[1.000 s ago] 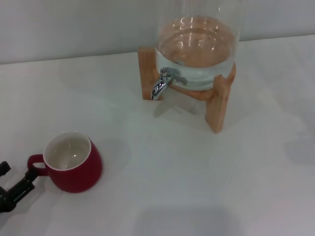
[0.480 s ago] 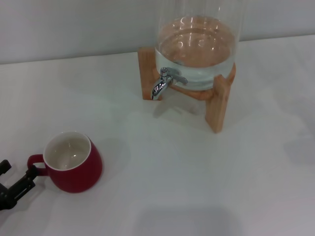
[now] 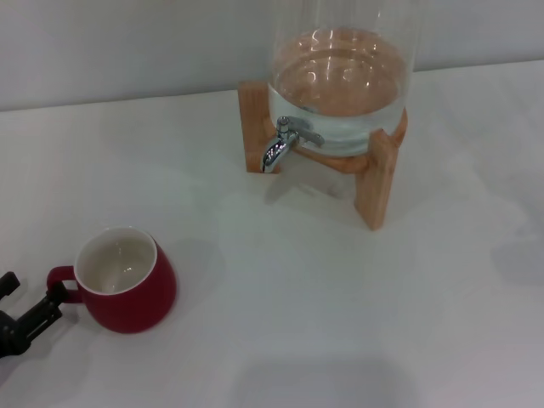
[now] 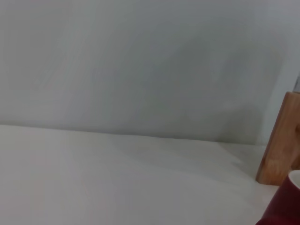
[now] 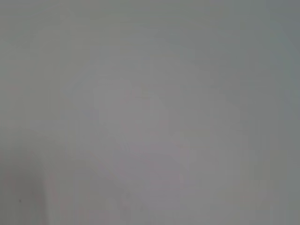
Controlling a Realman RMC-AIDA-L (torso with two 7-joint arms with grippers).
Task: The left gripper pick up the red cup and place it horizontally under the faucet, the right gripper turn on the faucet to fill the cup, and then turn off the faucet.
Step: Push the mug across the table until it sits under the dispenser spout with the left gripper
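The red cup [image 3: 126,282] stands upright on the white table at the front left, cream inside showing, its loop handle pointing left. My left gripper [image 3: 31,295] is open at the left edge, just left of the cup. One fingertip is beside the handle and the other is farther left. A sliver of the cup [image 4: 285,206] shows in the left wrist view. The chrome faucet [image 3: 282,143] juts from the glass dispenser [image 3: 340,76] at the back, its spout pointing down, well apart from the cup. My right gripper is out of view.
The dispenser holds water and sits on a wooden stand [image 3: 376,183], which also shows in the left wrist view [image 4: 280,140]. The white table [image 3: 297,297] ends at a grey wall behind. The right wrist view shows only a blank grey surface.
My left gripper has moved slightly toward the cup. The cup and faucet have not moved.
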